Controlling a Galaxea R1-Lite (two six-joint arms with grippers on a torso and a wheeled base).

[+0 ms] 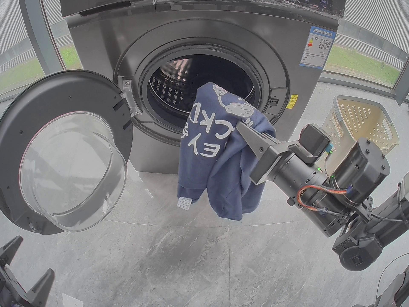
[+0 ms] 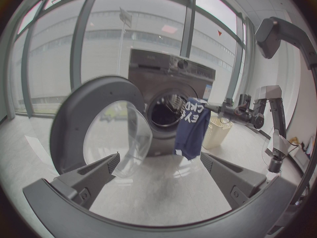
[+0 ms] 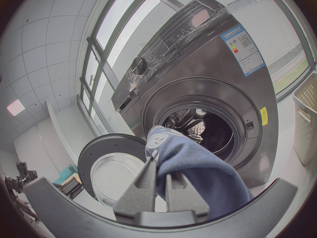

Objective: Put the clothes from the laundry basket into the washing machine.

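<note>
Our right gripper (image 1: 243, 129) pinched the navy sweatshirt (image 1: 213, 163) at a bunched fold, hanging it just before the open mouth of the washing machine (image 1: 277, 47). Our left gripper (image 2: 159, 156) sat low, jaws spread, empty. We judged the cloth soft, light and droopy, best gripped mid-bunch

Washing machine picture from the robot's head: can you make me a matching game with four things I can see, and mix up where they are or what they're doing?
Things
1. washing machine door
2. blue sweatshirt
3. laundry basket
4. left pincer

Places and states
A. fingers apart, gripping nothing
B. stands on the floor, to the right of the washing machine
C. swung out to the left on its hinge
D. dangles from the right pincer

Right pairs: 1-C, 2-D, 3-B, 4-A
</note>
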